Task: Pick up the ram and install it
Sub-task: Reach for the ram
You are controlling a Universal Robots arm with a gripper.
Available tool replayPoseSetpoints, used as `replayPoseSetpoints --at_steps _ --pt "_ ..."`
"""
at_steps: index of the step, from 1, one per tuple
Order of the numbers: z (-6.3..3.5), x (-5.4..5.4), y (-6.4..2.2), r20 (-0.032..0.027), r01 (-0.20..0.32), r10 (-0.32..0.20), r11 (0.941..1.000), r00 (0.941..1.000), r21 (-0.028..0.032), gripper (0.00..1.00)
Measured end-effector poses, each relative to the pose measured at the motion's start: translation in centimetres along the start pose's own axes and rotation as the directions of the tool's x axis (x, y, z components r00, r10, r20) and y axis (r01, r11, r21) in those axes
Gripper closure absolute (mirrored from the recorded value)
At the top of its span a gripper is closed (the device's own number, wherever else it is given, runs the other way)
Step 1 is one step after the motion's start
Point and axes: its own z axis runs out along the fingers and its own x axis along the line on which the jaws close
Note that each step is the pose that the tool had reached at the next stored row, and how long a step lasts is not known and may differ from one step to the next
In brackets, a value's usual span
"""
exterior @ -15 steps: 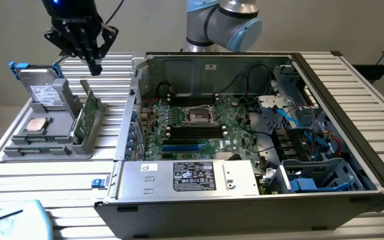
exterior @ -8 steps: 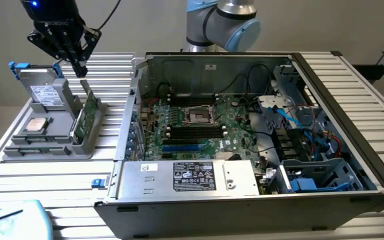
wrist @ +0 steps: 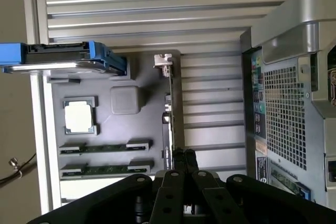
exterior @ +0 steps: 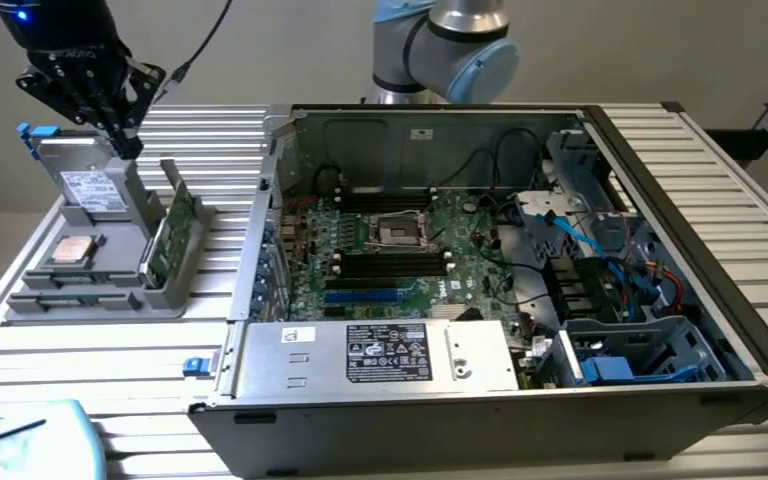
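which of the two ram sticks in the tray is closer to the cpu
The ram stick lying right beside the CPU. The other ram stick lies parallel beyond it, nearer the edge of the tray.

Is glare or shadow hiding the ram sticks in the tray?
Wrist view: both ram sticks lie evenly lit in the grey tray; glare streaks the table slats beyond it. Exterior view: the gripper hangs above the tray, the open case darker inside.

The gripper (wrist: pixel 184 154), fingertips together, hangs above a gray tray (wrist: pixel 149 124) holding two ram sticks (wrist: pixel 105 147), a processor (wrist: pixel 80 117) and an upright green card (wrist: pixel 171 108), near the computer case (wrist: pixel 286 114).
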Motion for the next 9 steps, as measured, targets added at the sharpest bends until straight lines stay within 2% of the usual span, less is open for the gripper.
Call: replayPoseSetpoints --at_steps 9 --pt "0.53 4.1 -0.29 -0.0001 0.000 0.000 1.0000 1.0000 -0.0012 0.89"
